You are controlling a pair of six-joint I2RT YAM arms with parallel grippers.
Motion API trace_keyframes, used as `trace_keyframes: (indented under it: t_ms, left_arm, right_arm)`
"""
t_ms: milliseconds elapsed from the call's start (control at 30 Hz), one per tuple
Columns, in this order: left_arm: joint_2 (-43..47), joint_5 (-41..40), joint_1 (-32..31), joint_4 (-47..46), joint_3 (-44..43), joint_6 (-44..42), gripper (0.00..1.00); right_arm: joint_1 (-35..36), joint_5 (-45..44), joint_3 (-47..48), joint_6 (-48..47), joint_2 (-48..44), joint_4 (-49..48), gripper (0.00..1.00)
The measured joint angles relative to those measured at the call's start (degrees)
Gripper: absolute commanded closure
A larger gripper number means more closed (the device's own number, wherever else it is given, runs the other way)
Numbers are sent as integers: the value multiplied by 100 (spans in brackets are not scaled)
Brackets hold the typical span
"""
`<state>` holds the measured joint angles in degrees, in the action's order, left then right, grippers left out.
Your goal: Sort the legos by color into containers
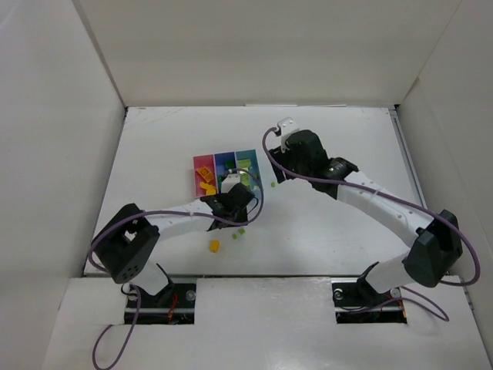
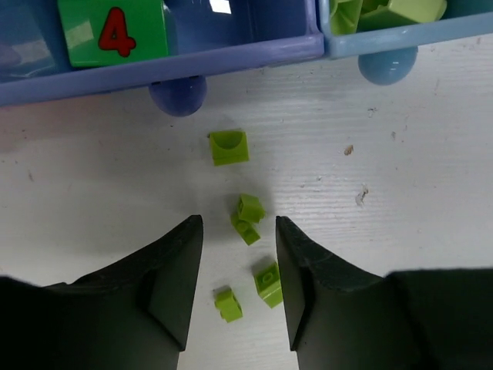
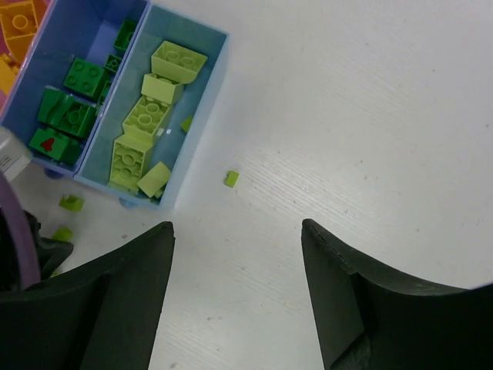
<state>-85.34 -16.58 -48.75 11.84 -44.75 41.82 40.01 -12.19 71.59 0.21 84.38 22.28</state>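
Lime legos (image 2: 249,208) lay loose between the half-open left hand's (image 2: 237,230) fingers, hidden from the top camera; the right hand (image 3: 237,227) stood open, empty.

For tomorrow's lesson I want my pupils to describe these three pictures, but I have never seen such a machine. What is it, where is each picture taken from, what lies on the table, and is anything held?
This is a robot: two jointed arms bolted to a white table. The wide picture looks down from above; the other two come from a camera on each wrist, so the dark shapes at the bottom are that arm's own pincer. Three joined bins: the pink bin holds orange bricks, the blue bin dark green bricks, the light blue bin lime bricks. Loose lime pieces and one orange brick lie on the table. The left pincer hangs open over some of them; the right pincer is open too. Neither holds anything.
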Motion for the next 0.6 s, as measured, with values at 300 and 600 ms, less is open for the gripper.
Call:
trace_keyframes:
  t_ms: [300,600]
  left_arm:
    - [-439,-179,-98,37,-256,-9,73]
    - [-669,-319,-105,50,-455,13,100]
  right_arm:
    - [-201,-68,-645,240,-339,39,28]
    - [-258,-214,-1056,374,-732,125,28]
